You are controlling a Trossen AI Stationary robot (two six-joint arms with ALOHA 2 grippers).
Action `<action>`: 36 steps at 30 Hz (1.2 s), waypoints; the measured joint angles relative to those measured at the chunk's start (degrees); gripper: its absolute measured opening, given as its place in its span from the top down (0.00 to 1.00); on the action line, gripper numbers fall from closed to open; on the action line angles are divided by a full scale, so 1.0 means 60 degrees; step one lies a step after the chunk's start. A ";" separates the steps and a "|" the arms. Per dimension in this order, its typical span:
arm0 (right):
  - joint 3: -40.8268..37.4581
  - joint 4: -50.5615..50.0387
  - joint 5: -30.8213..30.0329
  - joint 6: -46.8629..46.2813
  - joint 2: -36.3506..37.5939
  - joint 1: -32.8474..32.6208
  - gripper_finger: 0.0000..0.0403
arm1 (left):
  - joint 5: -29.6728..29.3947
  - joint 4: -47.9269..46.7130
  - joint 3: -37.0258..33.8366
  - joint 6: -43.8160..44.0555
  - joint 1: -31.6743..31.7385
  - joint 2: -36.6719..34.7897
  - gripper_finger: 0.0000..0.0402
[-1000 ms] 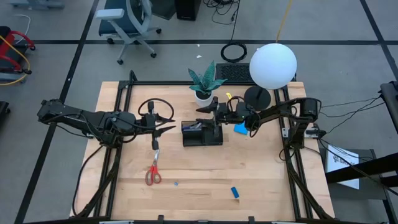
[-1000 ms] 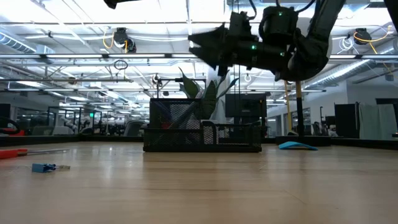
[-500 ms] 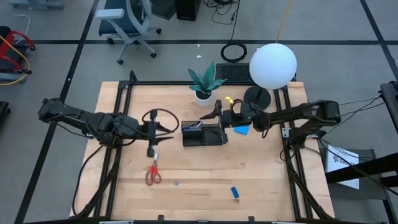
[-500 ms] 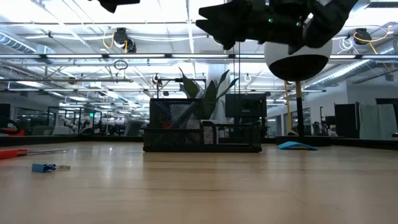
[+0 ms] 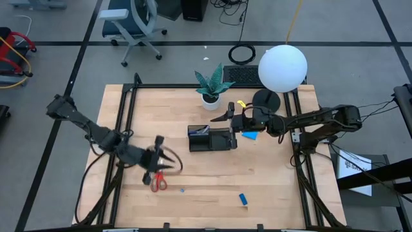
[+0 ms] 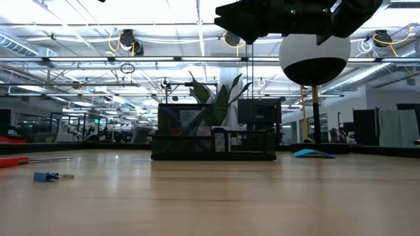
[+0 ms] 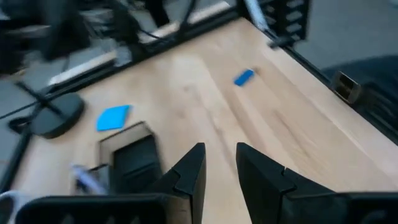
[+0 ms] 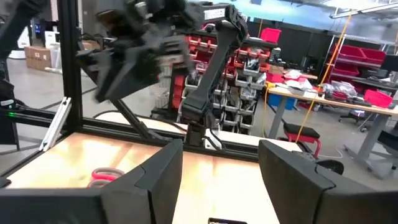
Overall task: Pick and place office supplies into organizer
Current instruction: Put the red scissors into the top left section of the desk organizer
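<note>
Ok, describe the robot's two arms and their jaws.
Both arms are dark, slim and jointed, with black cables looping beside them. The left gripper has two flat, tapered black jaws. The right gripper has broader, angular black jaws. No markings are legible.

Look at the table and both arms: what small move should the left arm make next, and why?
Probably lower the left gripper onto the red-handled scissors. In the high view it sits just above their handles, and its jaws stand apart with nothing between them in its wrist view. The scissors lie on the table, outside the organizer. The right gripper hangs empty above the organizer.
</note>
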State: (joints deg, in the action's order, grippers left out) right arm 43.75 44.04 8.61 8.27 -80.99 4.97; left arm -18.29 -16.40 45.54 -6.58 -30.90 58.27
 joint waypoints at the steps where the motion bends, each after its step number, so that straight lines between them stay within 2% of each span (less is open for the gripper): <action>1: 0.0000 -0.0011 -0.0005 -0.0004 0.0001 -0.0003 0.50 | -0.0006 -0.0006 0.0003 0.0088 -0.0175 0.0199 0.75; 8: 0.0000 -0.0340 -0.0044 -0.0005 0.0000 0.0001 0.51 | -0.0020 -0.0686 0.0003 0.1626 -0.1195 0.1882 0.67; 12: 0.0000 -0.0414 -0.0707 0.0012 0.0000 0.0001 0.51 | 0.0140 -0.1418 0.0003 0.2857 -0.1649 0.2784 0.59; 18: 0.0000 -0.0393 -0.0732 -0.0004 0.0000 0.0001 0.51 | 0.1492 -0.1970 0.0000 0.5021 -0.2223 0.3594 0.50; 24: 0.0000 -0.0435 -0.0734 -0.0007 0.0000 0.0001 0.51 | 0.2055 -0.2643 0.0000 0.6635 -0.2863 0.3960 0.48; 29: 0.0000 -0.0460 -0.0730 -0.0045 0.0000 0.0001 0.51 | 0.2202 -0.3068 0.0000 0.7203 -0.3224 0.4002 0.48; 36: 0.0000 -0.0460 -0.0730 -0.0084 0.0000 0.0001 0.51 | 0.2074 -0.3376 0.0000 0.6837 -0.3383 0.4132 0.48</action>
State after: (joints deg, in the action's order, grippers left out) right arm 43.75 41.28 4.23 7.77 -80.99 4.97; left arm -5.85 -36.66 45.54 34.44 -51.20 83.06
